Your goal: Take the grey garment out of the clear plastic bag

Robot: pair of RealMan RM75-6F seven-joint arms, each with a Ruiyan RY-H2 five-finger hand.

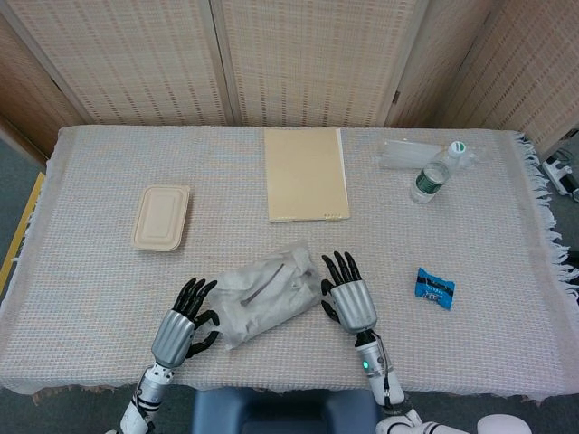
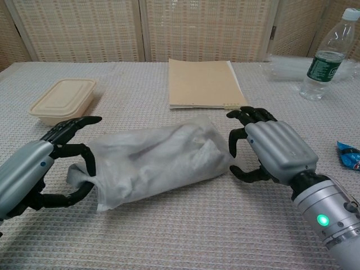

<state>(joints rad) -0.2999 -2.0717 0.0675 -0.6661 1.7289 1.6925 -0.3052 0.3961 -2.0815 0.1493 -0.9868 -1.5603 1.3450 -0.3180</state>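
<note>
Grey garment (image 1: 271, 287), bundled, is lying mostly inside the clear plastic bag (image 1: 242, 321) on the bench (image 1: 90, 271), near the front edge, between the two hands.

Head view: left hand (image 1: 184, 321) is sitting at the bag's near-left end, right hand (image 1: 348, 294) at its right end. Both are bracketing the bag, probably so one end can be pinned while the other is worked open. A tan lidded box (image 1: 162, 216) is resting closed well off to the left; contents cannot be told. A tan folder (image 1: 306, 174) is lying flat behind the bag. A water bottle (image 1: 432, 176) and a blue snack packet (image 1: 434, 287) are sitting apart on the right.

Chest view: left hand (image 2: 39, 169) is curling its fingers (image 2: 84, 154) around a bit of garment sticking out of the bag's left end (image 2: 84, 175); contact looks likely, but whether it is gripping cannot be told. Right hand (image 2: 269, 147) is hooking its fingers (image 2: 233, 140), spread and curved, just beside the bag's right end, holding nothing. The garment is filling most of the bag; only a bit is showing outside it at the left end, so extraction is far from done.
</note>
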